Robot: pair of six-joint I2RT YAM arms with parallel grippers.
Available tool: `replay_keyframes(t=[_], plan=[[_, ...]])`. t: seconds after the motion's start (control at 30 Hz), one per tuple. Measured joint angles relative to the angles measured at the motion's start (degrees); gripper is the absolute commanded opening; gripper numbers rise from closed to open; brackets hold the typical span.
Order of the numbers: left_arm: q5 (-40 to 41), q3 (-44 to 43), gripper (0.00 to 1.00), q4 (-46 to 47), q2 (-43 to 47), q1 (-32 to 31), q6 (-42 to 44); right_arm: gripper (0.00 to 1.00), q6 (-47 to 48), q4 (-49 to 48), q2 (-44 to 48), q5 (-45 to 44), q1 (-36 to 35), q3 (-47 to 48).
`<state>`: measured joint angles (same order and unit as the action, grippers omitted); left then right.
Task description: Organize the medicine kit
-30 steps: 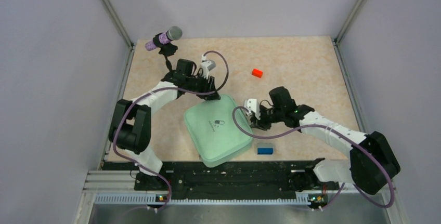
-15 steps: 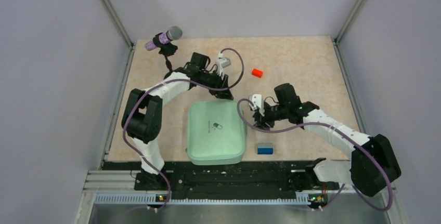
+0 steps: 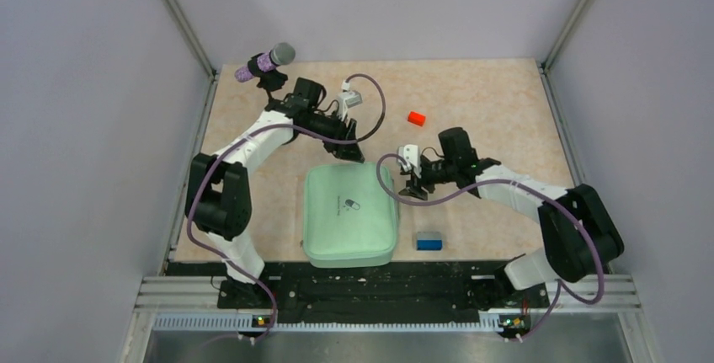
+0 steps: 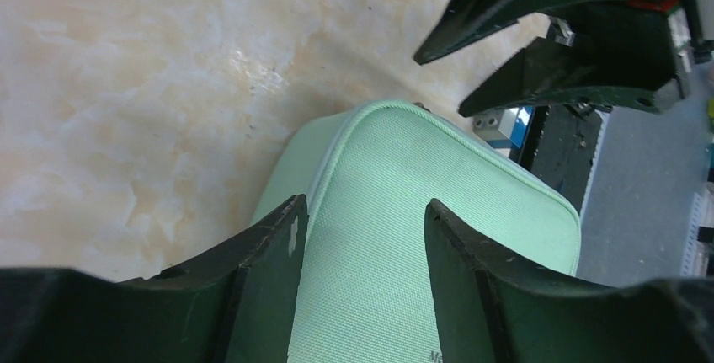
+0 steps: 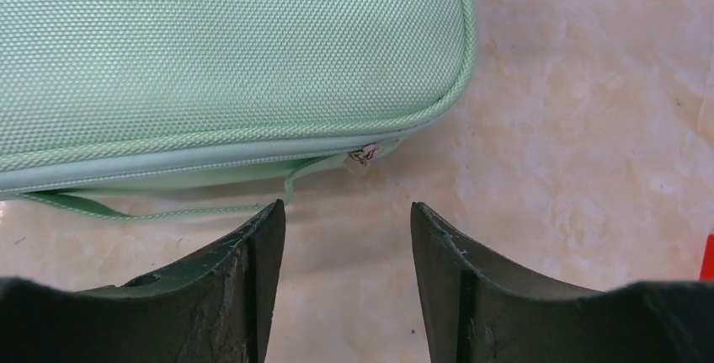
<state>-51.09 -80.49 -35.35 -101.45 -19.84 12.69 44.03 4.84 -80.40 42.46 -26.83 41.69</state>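
We see the left gripper [image 4: 362, 211] with jaws apart and nothing clamped. The medicine kit [image 4: 471, 178], lid shut, lies right ahead of its tips and shows between them; we cannot tell if they touch. The right gripper [image 5: 347, 211] also has jaws apart and is empty. The kit's zippered side is just ahead of it, zipper pull [image 5: 364, 155] close in front, not touching. The blue block [image 3: 429, 242] is near the right gripper; the orange-red block [image 3: 416, 118] lies a little way from both.
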Motion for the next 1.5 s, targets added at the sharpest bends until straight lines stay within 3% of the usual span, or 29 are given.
replay_keyframes(t=[0.3,0.6,0.73,0.87,1.0,1.23,1.5], plan=[[-1.88,2.47,0.54,-2.84,2.84,-0.04,1.62,0.47,3.67,-1.53,-8.98,4.79,0.00,5.73],[-2.03,4.11,0.52,-2.89,3.06,-0.04,2.08,0.37,6.97,4.63,-13.64,10.45,0.04,10.86],[-2.03,4.13,0.52,-2.84,3.06,-0.04,2.05,0.23,7.65,6.03,-14.95,11.26,0.09,11.63],[-2.01,4.13,0.54,-2.82,3.06,-0.04,2.05,0.00,7.32,6.12,-15.78,11.47,0.15,11.69],[-1.62,4.24,0.62,-2.60,3.06,-0.04,2.14,0.00,6.08,6.05,-15.78,10.88,0.26,11.72],[1.25,6.12,0.65,5.03,0.87,-0.11,0.68,0.00,5.86,7.26,-13.14,7.08,0.20,11.67],[-2.05,4.24,0.56,9.57,-8.20,-1.70,-1.64,0.00,6.34,9.38,-10.54,1.46,-1.11,11.67]])
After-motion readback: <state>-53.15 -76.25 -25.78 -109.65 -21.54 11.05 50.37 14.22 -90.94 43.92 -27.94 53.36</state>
